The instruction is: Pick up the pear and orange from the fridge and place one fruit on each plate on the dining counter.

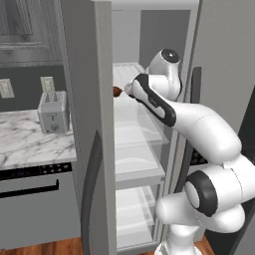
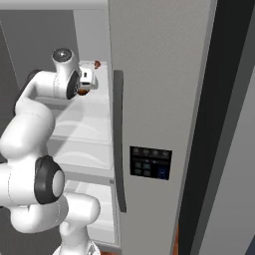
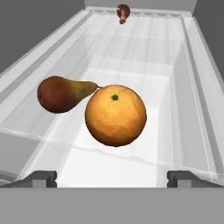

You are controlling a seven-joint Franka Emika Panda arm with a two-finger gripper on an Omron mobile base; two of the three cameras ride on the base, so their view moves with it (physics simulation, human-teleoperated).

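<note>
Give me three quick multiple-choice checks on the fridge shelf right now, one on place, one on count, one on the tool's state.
1. In the hand view, where does the pear lie relative to the orange?
A. To its left, close beside it
B. On top of it
C. Far behind it at the shelf's back edge

2. How many fruits lie in the near part of the fridge shelf in the hand view?
A. One
B. Two
C. Four

3. What is the state of the tool?
A. Shut on the orange
B. Shut on the pear
C. Open, holding nothing

Answers:
1. A, the pear's narrow end points at the orange's left side.
2. B, just the pear and the orange sit near the tool; a small dark item lies far back.
3. C, both finger tips stand wide apart short of the orange.
</note>
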